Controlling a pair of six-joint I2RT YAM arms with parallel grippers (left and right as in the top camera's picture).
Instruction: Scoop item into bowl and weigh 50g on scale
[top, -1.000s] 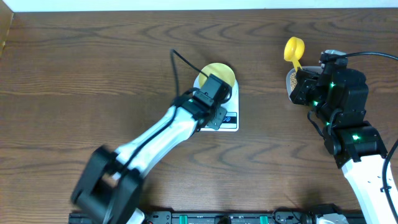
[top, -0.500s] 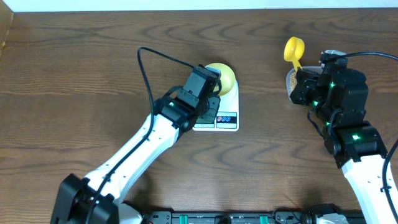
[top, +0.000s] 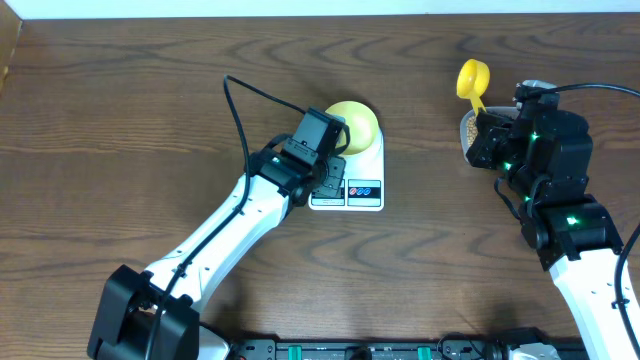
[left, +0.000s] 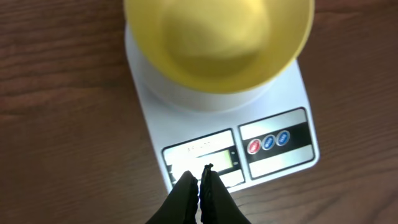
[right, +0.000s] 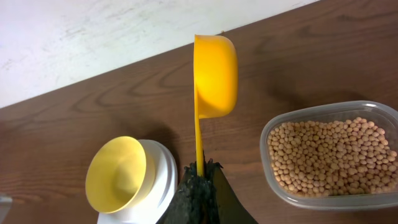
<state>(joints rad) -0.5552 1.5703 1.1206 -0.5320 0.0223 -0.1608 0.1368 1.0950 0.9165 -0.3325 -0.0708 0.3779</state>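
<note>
The pale yellow bowl stands empty on the white scale; both also show in the left wrist view, bowl and scale. My left gripper is shut and empty, its tips over the scale's display. My right gripper is shut on the handle of a bright yellow scoop, held empty above the table. The beans fill a clear tub to the right of the scoop. The bowl shows at lower left in the right wrist view.
The scoop and tub sit at the back right, partly under my right arm. My left arm stretches from the front left to the scale. A pale wall edge runs along the back of the brown table.
My left gripper has risen a little and shifted slightly to the left. The right arm has not moved.
</note>
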